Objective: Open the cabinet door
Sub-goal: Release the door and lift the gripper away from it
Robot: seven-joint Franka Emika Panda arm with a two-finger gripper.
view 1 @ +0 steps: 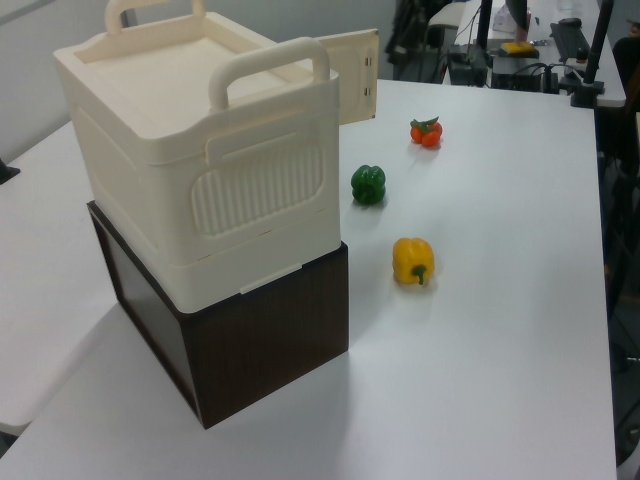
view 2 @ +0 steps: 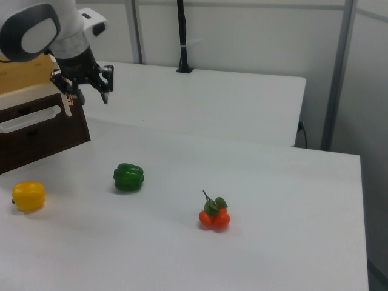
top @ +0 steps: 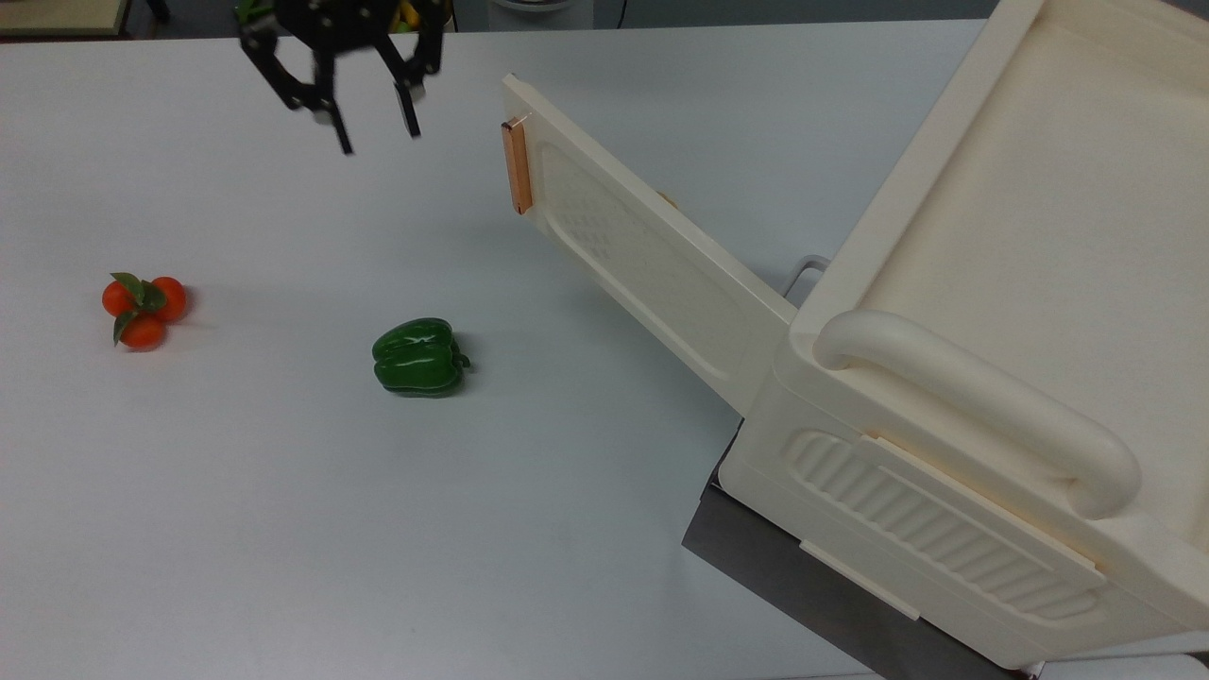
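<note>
Top view — door: the cabinet door point(top: 652, 274) stands swung well out from the cream cabinet point(top: 1030, 312), hinged at the corner below the bar handle point(top: 982, 406); its copper strip handle point(top: 517, 165) sits at the free edge, pointing toward the top view's upper left.
Top view — gripper: the gripper point(top: 373, 123) hangs above the table point(top: 283, 529), well apart from the strip handle, fingers spread wide with nothing between them.
Top view — progress: judged from the door's angle, the opening looks essentially done; what may be left is only for the arm to clear away.
Top view — surface: a green pepper point(top: 418, 356) near the middle, a cluster of small tomatoes point(top: 144, 304) toward the top view's left, both well apart from the door.

Left view — door: the free edge of the door point(view 1: 357, 90) projects past the cabinet's far corner; the cabinet rests on a dark box point(view 1: 250, 350).
Left view — surface: a yellow pepper point(view 1: 413, 260), the green pepper point(view 1: 368, 184) and the tomatoes point(view 1: 426, 131) lie in a loose line on the white table.
Left view — room: desks and cabled equipment stand behind the table.

Right view — gripper: the gripper point(view 2: 88, 97) hangs just beside the door's edge, fingers apart and empty.
Right view — room: a second white table and pale partition walls behind.
</note>
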